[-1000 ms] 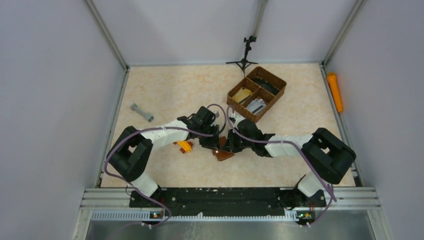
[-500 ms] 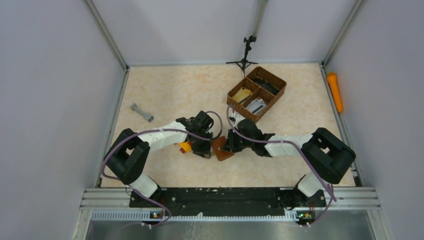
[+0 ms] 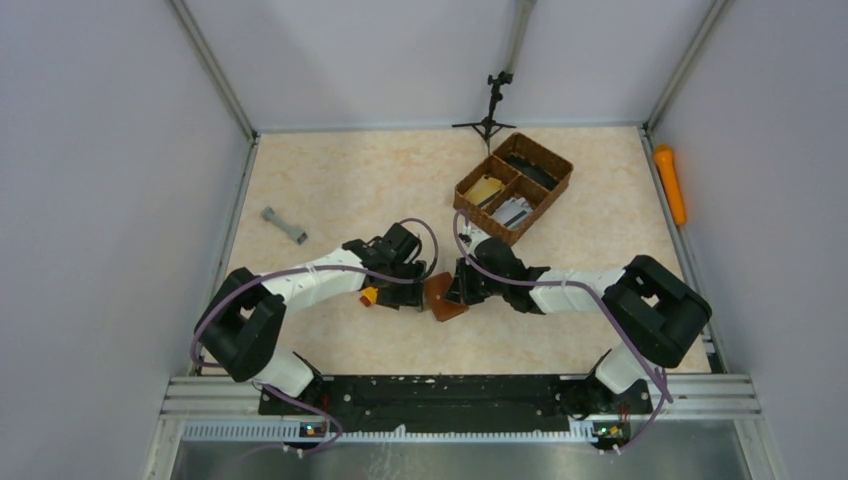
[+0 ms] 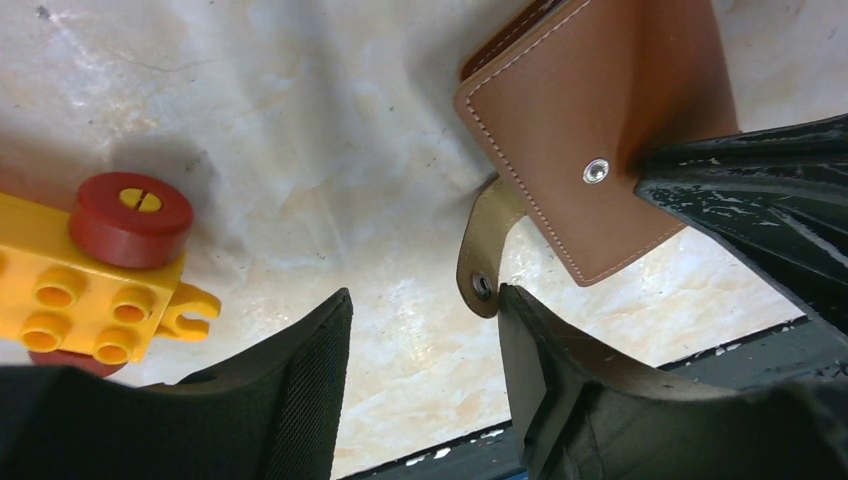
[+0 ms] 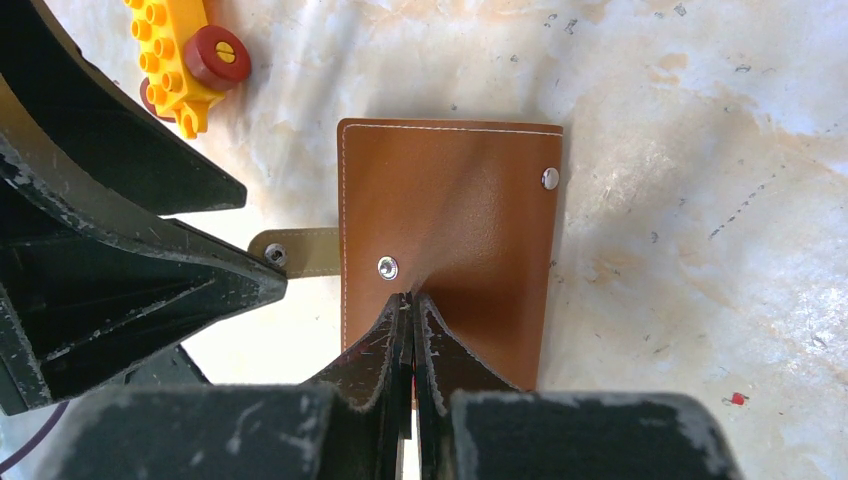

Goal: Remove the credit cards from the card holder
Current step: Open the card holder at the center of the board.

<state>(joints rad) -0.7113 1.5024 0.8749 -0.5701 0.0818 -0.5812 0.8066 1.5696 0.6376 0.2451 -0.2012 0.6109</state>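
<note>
The card holder is a brown leather wallet lying folded shut on the table. Its strap tab is unsnapped and sticks out sideways. My left gripper is open just left of the wallet, and the tab's end touches the outer tip of one finger; nothing is between the jaws. My right gripper is shut, with its tips resting on the card holder's cover beside a snap stud. The credit cards are hidden inside the closed holder.
A yellow toy block with red wheels lies just left of my left gripper. A brown woven compartment basket stands at the back right, with a small black tripod behind it. A grey dumbbell-shaped piece lies far left, and an orange object sits beyond the right rail.
My left gripper has opened and let go of the strap tab, pulling back to the left. The card holder has settled flat. My right gripper has stayed shut on the cover.
</note>
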